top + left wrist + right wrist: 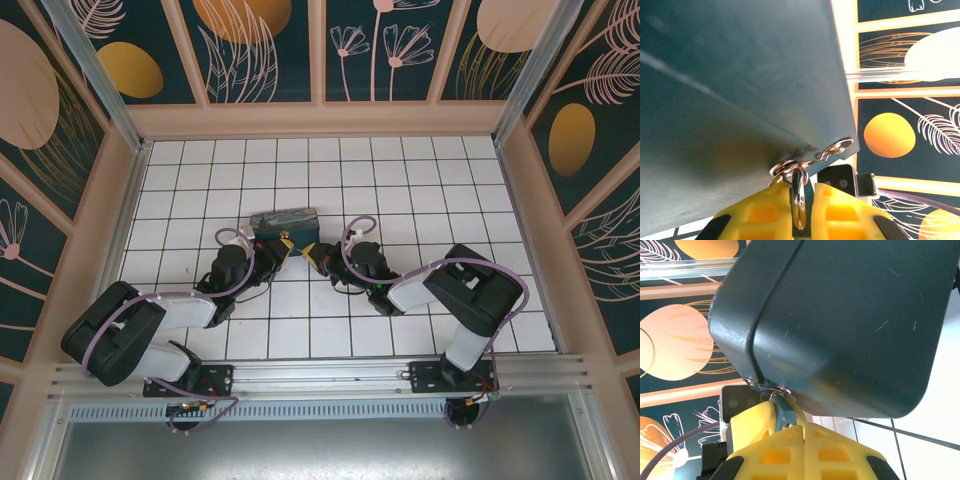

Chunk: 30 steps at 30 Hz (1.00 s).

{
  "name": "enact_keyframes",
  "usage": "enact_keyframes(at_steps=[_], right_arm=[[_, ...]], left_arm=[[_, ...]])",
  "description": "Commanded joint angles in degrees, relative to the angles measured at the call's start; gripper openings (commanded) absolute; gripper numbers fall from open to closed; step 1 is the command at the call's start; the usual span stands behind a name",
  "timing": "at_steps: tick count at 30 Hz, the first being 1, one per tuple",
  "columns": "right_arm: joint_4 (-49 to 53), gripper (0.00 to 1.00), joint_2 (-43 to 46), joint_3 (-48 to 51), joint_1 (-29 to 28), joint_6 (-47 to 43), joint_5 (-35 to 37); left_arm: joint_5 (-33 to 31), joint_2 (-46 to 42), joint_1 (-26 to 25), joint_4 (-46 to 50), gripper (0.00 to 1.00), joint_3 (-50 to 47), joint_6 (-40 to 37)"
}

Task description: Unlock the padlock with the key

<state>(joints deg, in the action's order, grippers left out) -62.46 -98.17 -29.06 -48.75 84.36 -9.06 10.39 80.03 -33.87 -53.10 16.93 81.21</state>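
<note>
Top external view: both arms reach in to the near long side of the blue-and-yellow box (285, 220). The left gripper (283, 246) and right gripper (313, 253) sit almost nose to nose just below it. Lock and key are too small to tell from here.

Left wrist view: the left gripper's yellow fingers are pinched narrow on the small padlock. Its upper end touches the metal hasp (812, 156) at the box's lower corner.

Right wrist view: the right gripper is closed on something thin, which I take to be the key. Beyond it the left gripper holds the padlock, a small bluish-grey body just under the box's rounded corner. Its thin shackle (774, 389) is threaded through the fitting there.

The step in hand looks like seating the key. The left gripper should brace the padlock so that it cannot swing, while the right lines the key up with the keyway, which is hidden. Turn it only once it is fully in, and gently, since a thin key pinched at its end could slip.
</note>
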Motion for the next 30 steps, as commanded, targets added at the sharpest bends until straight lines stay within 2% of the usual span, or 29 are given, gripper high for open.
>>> enact_keyframes(at_steps=[1, 30], right_arm=[[-0.4, 0.0, 0.8, -1.8, -0.6, -0.9, 0.2], [-4.3, 0.0, -3.8, -4.7, -2.2, 1.9, 1.1]], left_arm=[[-0.6, 0.0, -0.3, -1.8, 0.0, 1.1, -1.3], [-0.5, -0.1, -0.3, -3.2, 0.0, 1.4, 0.6]])
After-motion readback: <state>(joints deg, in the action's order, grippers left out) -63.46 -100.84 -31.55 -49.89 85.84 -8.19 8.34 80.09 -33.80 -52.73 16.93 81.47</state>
